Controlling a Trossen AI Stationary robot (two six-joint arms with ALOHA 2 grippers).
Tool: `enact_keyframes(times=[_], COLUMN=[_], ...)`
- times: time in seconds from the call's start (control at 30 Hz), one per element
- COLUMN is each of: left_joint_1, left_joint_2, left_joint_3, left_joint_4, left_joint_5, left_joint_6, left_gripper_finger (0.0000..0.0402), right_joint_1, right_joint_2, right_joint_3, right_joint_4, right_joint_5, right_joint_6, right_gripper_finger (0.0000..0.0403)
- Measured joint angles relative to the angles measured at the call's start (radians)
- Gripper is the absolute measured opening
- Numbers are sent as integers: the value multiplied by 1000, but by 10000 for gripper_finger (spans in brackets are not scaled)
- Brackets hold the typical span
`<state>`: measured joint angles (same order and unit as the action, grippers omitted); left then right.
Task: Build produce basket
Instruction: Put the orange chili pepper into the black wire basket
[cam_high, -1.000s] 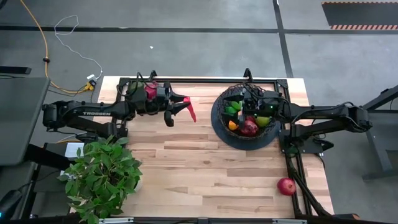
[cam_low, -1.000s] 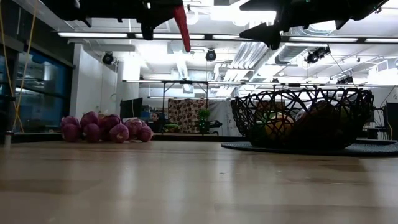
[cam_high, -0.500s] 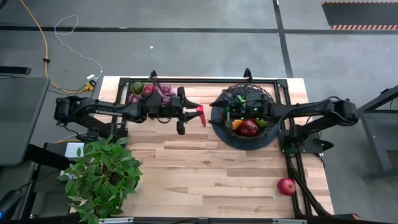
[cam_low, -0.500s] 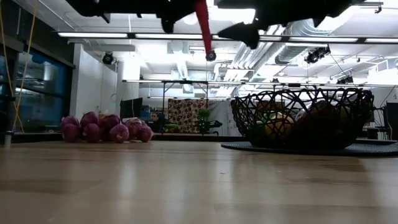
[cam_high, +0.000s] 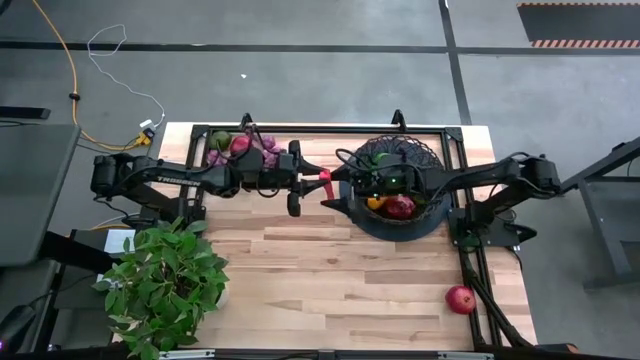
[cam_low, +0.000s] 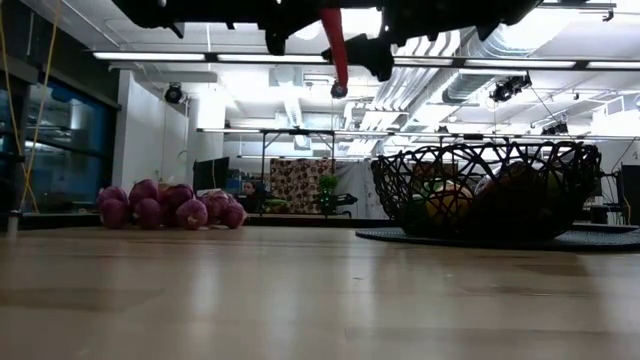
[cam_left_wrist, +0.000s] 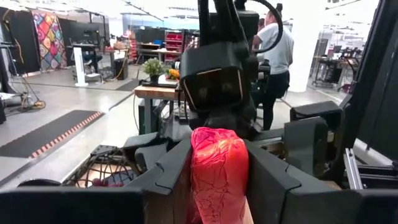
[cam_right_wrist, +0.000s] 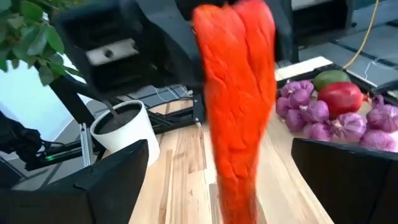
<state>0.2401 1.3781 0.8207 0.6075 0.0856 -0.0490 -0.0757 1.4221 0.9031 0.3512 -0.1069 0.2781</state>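
Note:
A red chilli pepper (cam_low: 336, 50) hangs high over the table, just left of the black wire basket (cam_high: 425, 215), with my left gripper (cam_high: 318, 183) shut on it. My right gripper (cam_high: 338, 190) faces it from the basket side and is open. Its two fingers (cam_right_wrist: 99, 186) stand on either side of the chilli (cam_right_wrist: 239, 93) without touching it. The basket (cam_low: 490, 190) holds several fruits. Red onions (cam_high: 255, 148) and more produce lie at the table's far left. My left gripper pinches the chilli's thick upper part (cam_left_wrist: 217, 155) between its two fingers. The fingers come level from the table's left. The chilli hangs below them with its tip (cam_low: 340, 90) pointing down, clear of the table.
A leafy potted plant (cam_high: 165, 285) in a white pot stands at the near left corner. A red apple (cam_high: 460, 298) lies near the right edge at the front. Bare wood stretches across the table's middle and front.
My left gripper has carried the chilli toward the table's right, up to the basket's left rim. My right gripper has come from over the basket toward the table's left to meet it. The chilli hangs clear the whole time.

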Motion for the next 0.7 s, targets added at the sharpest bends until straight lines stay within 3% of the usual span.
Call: enact_keyframes(times=[0.4, 0.7], left_joint_1=[-8, -8], left_joint_2=[0, 0], left_joint_3=[0, 0], left_joint_4=[-4, -4], left_joint_5=[0, 0], left_joint_6=[0, -1], left_gripper_finger=[113, 113], right_joint_1=[0, 0], right_joint_2=[-4, -4], right_joint_3=[0, 0], right_joint_4=[-2, -3], right_joint_5=[0, -11], right_joint_6=[-6, -6], right_gripper_finger=[234, 180])
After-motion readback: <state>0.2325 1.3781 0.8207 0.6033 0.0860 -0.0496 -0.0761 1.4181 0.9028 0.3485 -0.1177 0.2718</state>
